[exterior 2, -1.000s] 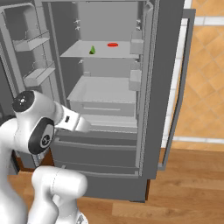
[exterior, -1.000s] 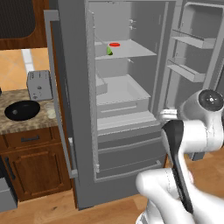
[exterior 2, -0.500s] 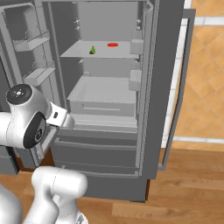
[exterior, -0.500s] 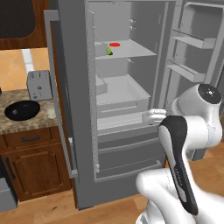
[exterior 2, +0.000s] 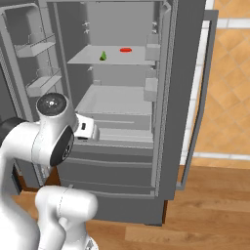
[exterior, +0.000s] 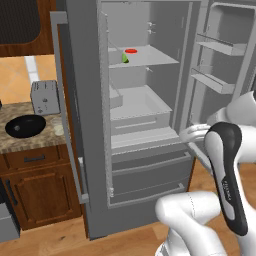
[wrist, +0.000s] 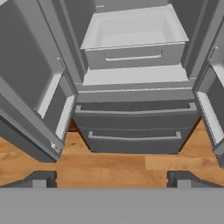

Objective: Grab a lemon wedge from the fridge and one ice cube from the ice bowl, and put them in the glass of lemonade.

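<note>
Arm shifted slightly right at the fridge (exterior: 150, 165) front; tool (wrist: 111, 178) fingers wide apart, empty.
On fridge shelf: one lemon wedge (exterior: 124, 58), one red item (exterior: 131, 50).

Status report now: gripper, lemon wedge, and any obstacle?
Gripper open, empty, low before the fridge. Lemon wedge on upper shelf beside red item. Doors open, path clear.

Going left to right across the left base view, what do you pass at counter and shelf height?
Ice bowl → toaster → left fridge door's bar handle → lemon wedge → red round item → right door's shelves.
</note>
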